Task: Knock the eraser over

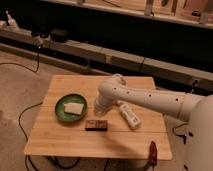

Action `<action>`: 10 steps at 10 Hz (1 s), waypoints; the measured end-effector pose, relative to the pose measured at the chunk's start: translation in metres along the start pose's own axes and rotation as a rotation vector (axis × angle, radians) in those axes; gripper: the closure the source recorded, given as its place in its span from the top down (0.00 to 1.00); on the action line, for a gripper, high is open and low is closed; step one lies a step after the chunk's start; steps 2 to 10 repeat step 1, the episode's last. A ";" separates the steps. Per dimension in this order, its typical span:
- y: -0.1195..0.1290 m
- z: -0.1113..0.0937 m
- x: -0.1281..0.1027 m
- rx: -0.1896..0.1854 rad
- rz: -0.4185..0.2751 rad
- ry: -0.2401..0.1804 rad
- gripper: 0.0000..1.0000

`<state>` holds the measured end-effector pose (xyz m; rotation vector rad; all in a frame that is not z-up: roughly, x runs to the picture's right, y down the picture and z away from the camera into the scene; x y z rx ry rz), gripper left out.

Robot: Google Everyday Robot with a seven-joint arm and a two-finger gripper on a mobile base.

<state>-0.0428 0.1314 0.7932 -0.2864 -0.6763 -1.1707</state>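
Observation:
The eraser (96, 125) is a dark rectangular block that lies flat on the wooden table (60, 142), near its front middle. My white arm reaches in from the right and bends down over the table's middle. The gripper (100, 111) hangs at its end, just behind and above the eraser and close to it.
A green plate (59, 114) with a pale sponge (74, 108) sits left of the eraser. A white elongated object (129, 115) lies to the right of the gripper. A red-handled item (152, 152) hangs at the table's front right edge. Cables run on the floor to the left.

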 end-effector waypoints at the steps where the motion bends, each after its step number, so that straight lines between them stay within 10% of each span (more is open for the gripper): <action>1: -0.008 -0.008 -0.002 0.025 -0.022 0.013 0.05; 10: -0.008 -0.008 -0.002 0.025 -0.022 0.013 0.05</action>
